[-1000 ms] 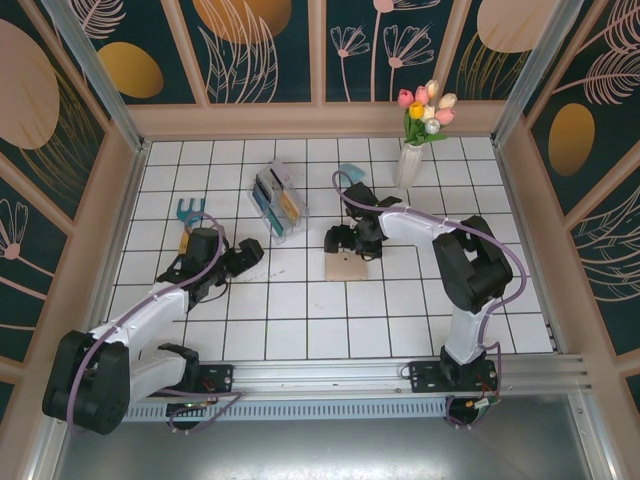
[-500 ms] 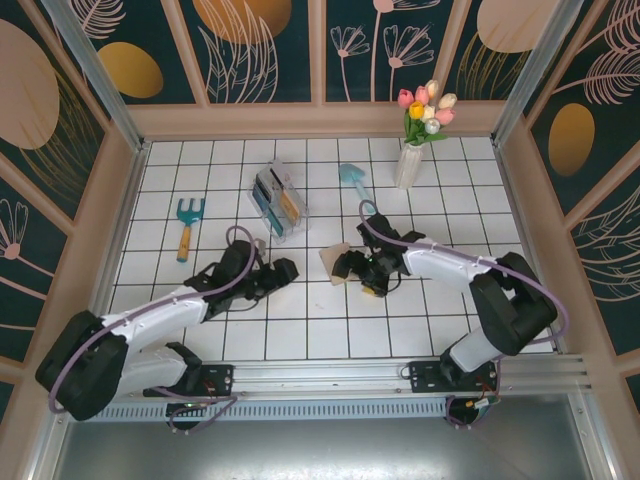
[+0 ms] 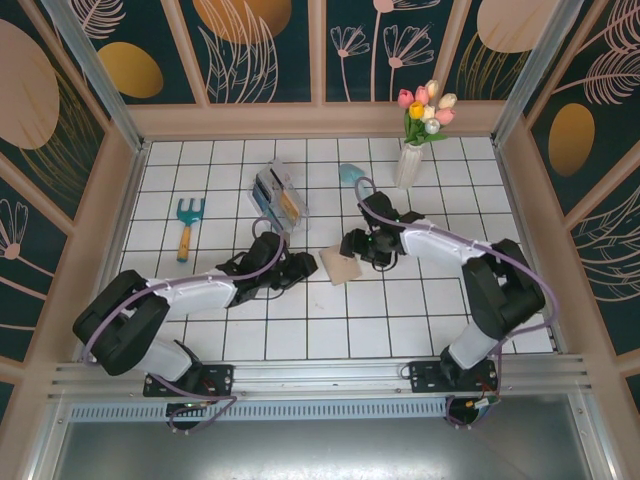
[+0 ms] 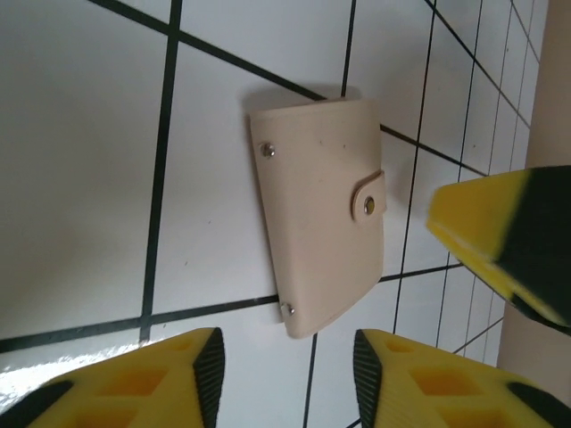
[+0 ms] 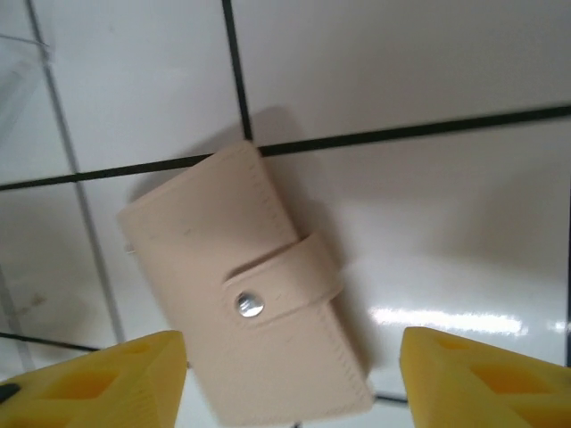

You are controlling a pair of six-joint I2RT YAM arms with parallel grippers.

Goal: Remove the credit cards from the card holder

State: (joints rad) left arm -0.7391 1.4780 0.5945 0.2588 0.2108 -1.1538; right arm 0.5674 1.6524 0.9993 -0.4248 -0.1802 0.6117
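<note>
Card holder [image 3: 341, 267] lies flat, closed and snapped, near the table [image 3: 400, 320] centre, its long axis running roughly far-to-near at a slight tilt. Left gripper [image 3: 303, 268] sits just beside its left long edge. Right gripper [image 3: 354, 246] sits at its far right corner and appears nearer. Both stand parted and empty.

1. Flat pale tan folding card holder [image 4: 319, 214]: plain beige, stitched edges, silver snap studs.
2. Tiled surface [image 3: 300, 330]: glossy white squares, black grid lines.
3. The left end effector [image 4: 290, 383] and right end effector [image 5: 285, 383]: yellow fingers, with black edging on the left's.
4. Small plastic garden rake [image 3: 188, 222]: teal head, orange handle.
5. Tulip bunch [image 3: 425, 105]: pink, yellow and white, in a white vase [image 3: 408, 165].
6. Wall panels [image 3: 260, 50]: dark teal, with gold and pink leaf drawings.
</note>
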